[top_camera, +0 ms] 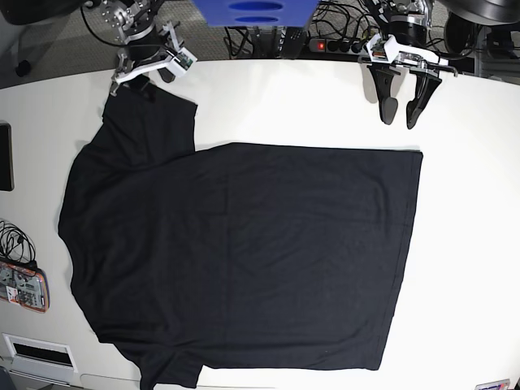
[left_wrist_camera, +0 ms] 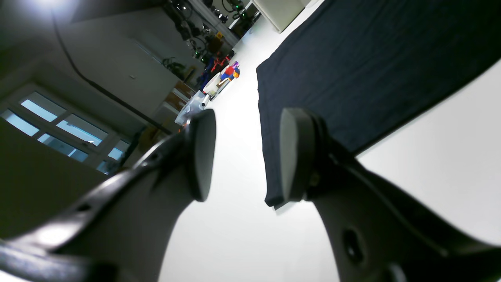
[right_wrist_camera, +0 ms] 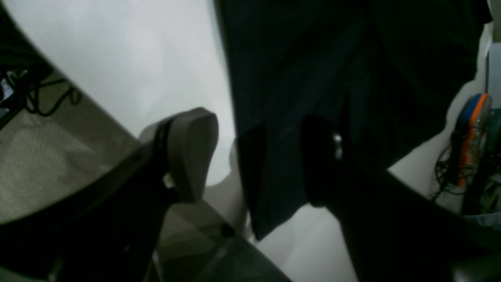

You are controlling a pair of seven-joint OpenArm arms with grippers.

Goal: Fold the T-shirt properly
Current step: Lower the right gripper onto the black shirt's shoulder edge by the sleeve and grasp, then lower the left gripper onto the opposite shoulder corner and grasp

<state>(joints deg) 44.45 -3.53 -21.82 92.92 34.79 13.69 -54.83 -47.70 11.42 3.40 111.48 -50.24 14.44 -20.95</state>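
Observation:
The black T-shirt (top_camera: 244, 252) lies spread flat on the white table (top_camera: 471, 244), collar side left and hem right. My left gripper (top_camera: 398, 122) hangs open just beyond the hem's far corner. In the left wrist view its fingers stand apart (left_wrist_camera: 246, 156), with the T-shirt (left_wrist_camera: 352, 70) corner beside the right pad (left_wrist_camera: 293, 156) and nothing between them. My right gripper (top_camera: 138, 85) sits at the far sleeve's outer corner. In the right wrist view it is open (right_wrist_camera: 254, 160), straddling the sleeve's edge (right_wrist_camera: 266, 188), one pad (right_wrist_camera: 191, 152) over bare table and the other over cloth.
A blue object (top_camera: 252, 10) and a power strip with cables (top_camera: 325, 45) sit behind the table's far edge. An orange-edged device with cables (top_camera: 23, 284) and a dark slab (top_camera: 4, 154) lie at the left edge. Bare table lies right of the hem.

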